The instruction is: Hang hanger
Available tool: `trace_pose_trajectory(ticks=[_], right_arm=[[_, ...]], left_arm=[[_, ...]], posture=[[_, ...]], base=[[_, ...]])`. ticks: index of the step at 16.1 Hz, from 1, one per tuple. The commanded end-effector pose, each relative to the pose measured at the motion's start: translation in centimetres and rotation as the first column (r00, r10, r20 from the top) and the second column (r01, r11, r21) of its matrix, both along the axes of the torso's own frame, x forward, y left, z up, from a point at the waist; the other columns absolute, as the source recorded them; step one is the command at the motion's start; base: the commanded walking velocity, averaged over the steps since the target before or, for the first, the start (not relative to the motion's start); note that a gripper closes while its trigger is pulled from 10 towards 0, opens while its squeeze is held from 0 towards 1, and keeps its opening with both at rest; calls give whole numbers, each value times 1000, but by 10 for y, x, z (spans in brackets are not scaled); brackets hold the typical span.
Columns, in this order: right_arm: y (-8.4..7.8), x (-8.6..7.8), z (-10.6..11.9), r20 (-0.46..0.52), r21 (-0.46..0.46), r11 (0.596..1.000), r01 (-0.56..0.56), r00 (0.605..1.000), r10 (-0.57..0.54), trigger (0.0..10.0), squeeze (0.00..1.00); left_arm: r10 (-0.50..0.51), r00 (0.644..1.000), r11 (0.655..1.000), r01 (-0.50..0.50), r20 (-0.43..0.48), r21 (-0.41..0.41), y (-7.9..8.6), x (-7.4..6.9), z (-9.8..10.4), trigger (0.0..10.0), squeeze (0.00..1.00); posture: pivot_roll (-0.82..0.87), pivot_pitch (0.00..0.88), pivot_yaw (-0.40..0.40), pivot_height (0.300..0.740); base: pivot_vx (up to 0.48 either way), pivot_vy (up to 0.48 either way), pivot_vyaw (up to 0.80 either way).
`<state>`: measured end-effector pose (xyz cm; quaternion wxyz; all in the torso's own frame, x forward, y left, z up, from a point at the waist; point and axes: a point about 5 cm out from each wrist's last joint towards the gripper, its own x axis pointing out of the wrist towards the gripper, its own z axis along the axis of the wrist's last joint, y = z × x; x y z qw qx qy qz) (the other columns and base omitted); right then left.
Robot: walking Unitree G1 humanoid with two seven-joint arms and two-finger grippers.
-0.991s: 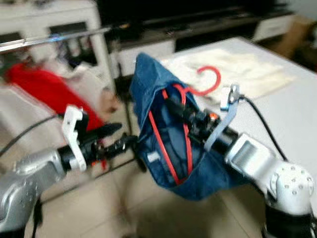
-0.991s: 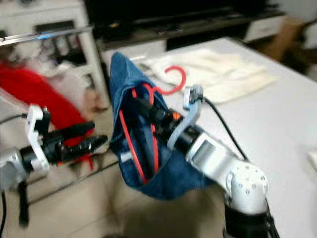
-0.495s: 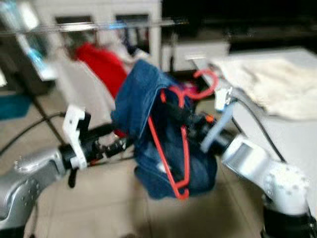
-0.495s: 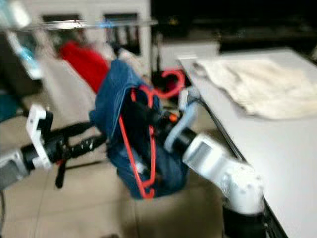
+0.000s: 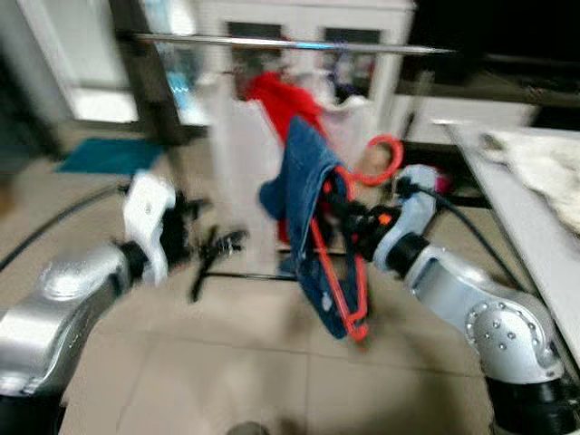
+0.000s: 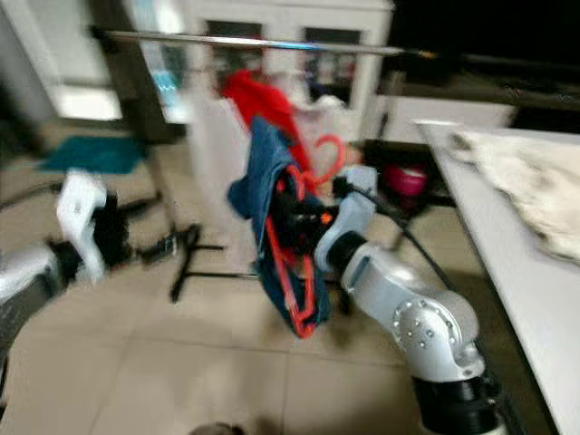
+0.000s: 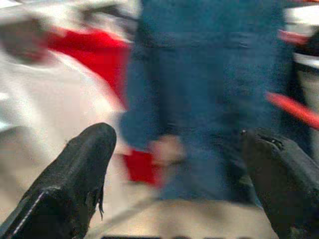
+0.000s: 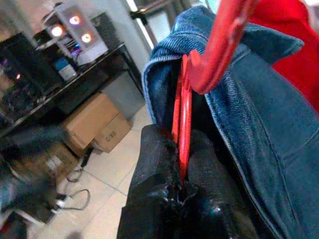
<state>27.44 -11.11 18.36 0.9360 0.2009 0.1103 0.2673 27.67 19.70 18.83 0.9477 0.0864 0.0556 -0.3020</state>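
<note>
My right gripper [image 5: 349, 213] is shut on a red plastic hanger [image 5: 337, 263] that carries a blue denim garment [image 5: 304, 195]. The hanger's hook [image 5: 381, 159] points up, below and in front of a horizontal metal clothes rail [image 5: 290, 43]. In the right wrist view the red hanger [image 8: 187, 107] is pinched between the black fingers [image 8: 154, 164], with denim [image 8: 259, 134] draped around it. My left gripper [image 5: 213, 246] is held out at the left, open and holding nothing; its wrist view looks past both fingers [image 7: 70, 174] at the denim [image 7: 209, 89].
Red clothing [image 5: 276, 100] and white clothing [image 5: 240, 154] hang on the rail. The rack's black foot [image 5: 213, 272] rests on the tiled floor. A white table [image 5: 535, 236] with a pale cloth [image 5: 544, 168] is at the right. White cabinets [image 5: 308, 27] stand behind.
The camera has swung left, so the rail and hanging clothes now sit ahead and the table has slid right. My right gripper still holds the hanger, now nearer the rack.
</note>
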Motion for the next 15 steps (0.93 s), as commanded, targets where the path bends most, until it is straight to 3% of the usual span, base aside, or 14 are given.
trace_pose_trajectory(ticks=[1,2,4,5,7,9,11,13,15], right_arm=[[1,2,7,83,-25,1000,-6,997,8,10000,0],[2,2,9,106,-21,1000,-6,994,8,10000,0],[3,0,12,157,-28,999,-38,987,42,10000,0],[3,-1,12,174,-44,998,-54,983,60,10000,0],[1,-6,14,223,-110,989,-95,968,118,10000,0],[-1,-10,18,275,-190,969,-154,939,204,10000,0],[-3,-17,23,300,-217,933,-286,890,343,10000,0],[-7,-16,28,310,-245,924,-295,879,362,10000,0],[-7,-17,32,323,-256,916,-310,865,384,10000,0]], left_arm=[[91,994,994,-95,62,61,9,10,2,10000,59],[123,989,987,-130,78,97,12,15,1,10000,0],[181,981,973,-189,68,136,21,19,-6,10000,0],[201,977,967,-210,73,148,25,20,-7,10000,1000],[245,964,950,-261,106,174,39,24,-6,10000,1000],[205,966,953,-235,160,194,51,30,2,10000,1000],[92,981,958,-134,171,254,52,33,9,10000,1000],[66,981,971,-105,184,214,46,37,18,10000,1000],[53,980,968,-97,194,230,43,40,16,10000,1000]], posture=[[-75,0,8,740],[-77,0,9,740],[-85,0,22,740],[-85,0,22,740],[-86,0,22,740],[-81,0,12,740],[-77,0,6,740],[-91,0,16,740],[-96,0,20,740]], base=[[0,0,663],[0,0,0],[0,0,0],[0,0,0],[0,0,0],[0,0,0],[0,0,0],[0,0,0],[0,0,0]])
